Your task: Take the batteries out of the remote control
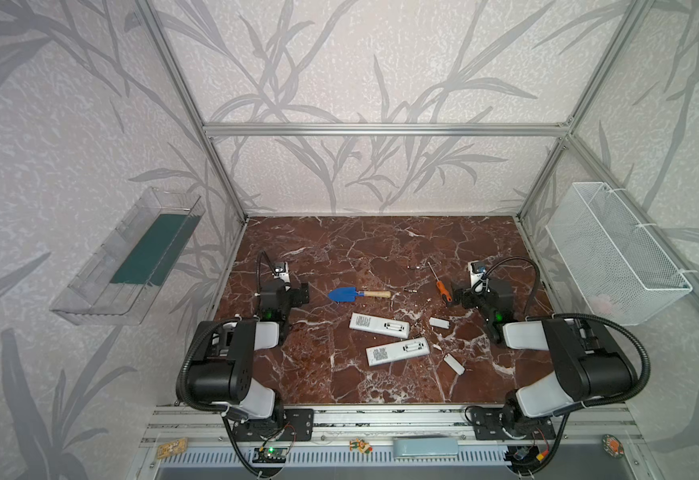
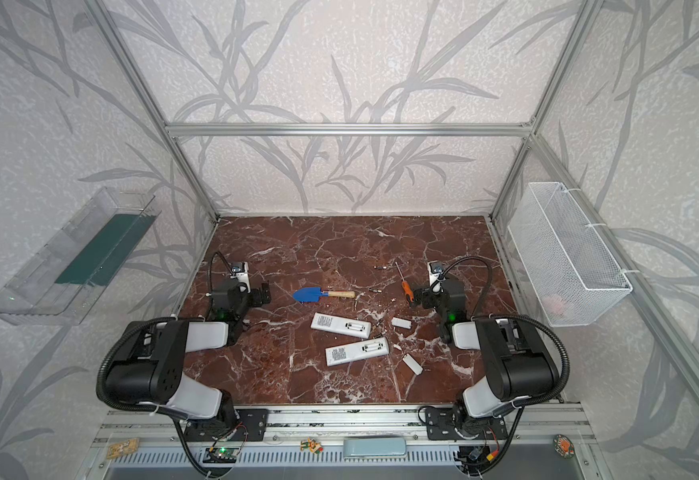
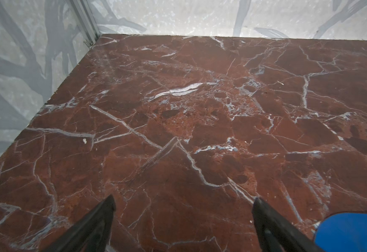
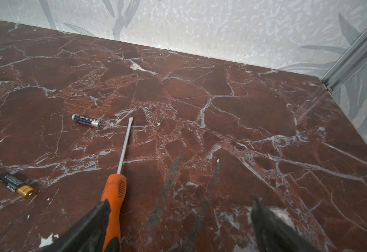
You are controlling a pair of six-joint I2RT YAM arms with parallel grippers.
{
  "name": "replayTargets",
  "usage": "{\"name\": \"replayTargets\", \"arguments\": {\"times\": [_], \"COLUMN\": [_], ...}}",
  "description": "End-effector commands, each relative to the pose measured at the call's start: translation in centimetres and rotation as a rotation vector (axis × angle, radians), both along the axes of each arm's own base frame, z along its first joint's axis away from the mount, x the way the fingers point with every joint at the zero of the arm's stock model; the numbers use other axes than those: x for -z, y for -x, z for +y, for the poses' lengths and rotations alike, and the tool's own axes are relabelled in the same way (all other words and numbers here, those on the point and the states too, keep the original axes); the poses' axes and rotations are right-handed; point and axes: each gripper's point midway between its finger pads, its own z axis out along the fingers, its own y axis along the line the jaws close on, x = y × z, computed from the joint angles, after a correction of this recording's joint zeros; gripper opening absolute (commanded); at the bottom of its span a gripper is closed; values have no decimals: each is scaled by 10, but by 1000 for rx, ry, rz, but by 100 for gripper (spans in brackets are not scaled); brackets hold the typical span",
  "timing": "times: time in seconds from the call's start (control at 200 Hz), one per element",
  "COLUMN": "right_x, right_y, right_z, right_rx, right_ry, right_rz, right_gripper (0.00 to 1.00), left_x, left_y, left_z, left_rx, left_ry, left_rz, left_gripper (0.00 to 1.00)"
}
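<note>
Lab robot cell: aluminium frame, wallpaper panels, marble-pattern tabletop, exposed circuit board by front rail.

blue trowel and orange screwdriver lie apart on marble table.

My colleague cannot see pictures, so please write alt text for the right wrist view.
An orange-handled screwdriver lies on the red marble table, its handle partly behind one of the right gripper's open fingers. Two dark batteries lie loose nearby, apart from it.
</note>
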Motion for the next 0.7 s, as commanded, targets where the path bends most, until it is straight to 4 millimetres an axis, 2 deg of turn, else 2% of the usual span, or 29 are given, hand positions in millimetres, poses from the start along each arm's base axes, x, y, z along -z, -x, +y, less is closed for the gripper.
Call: {"name": "replayTargets", "arguments": {"times": [0.0,0.695], "right_x": [-10,-10], "right_y": [-6,-6], "right_z": [-2,-2], "right_rx": [9,8], "right_ry": [2,4], "right_rz": [-30,-30], "right_gripper": [99,99], "left_x": [-19,-21], "left_y": [-7,-7], "left_z": [11,11], "left_rx": [-49,-45], "left_ry": [5,-4], "left_rz": [-96,-129], "left_gripper": [99,99]}}
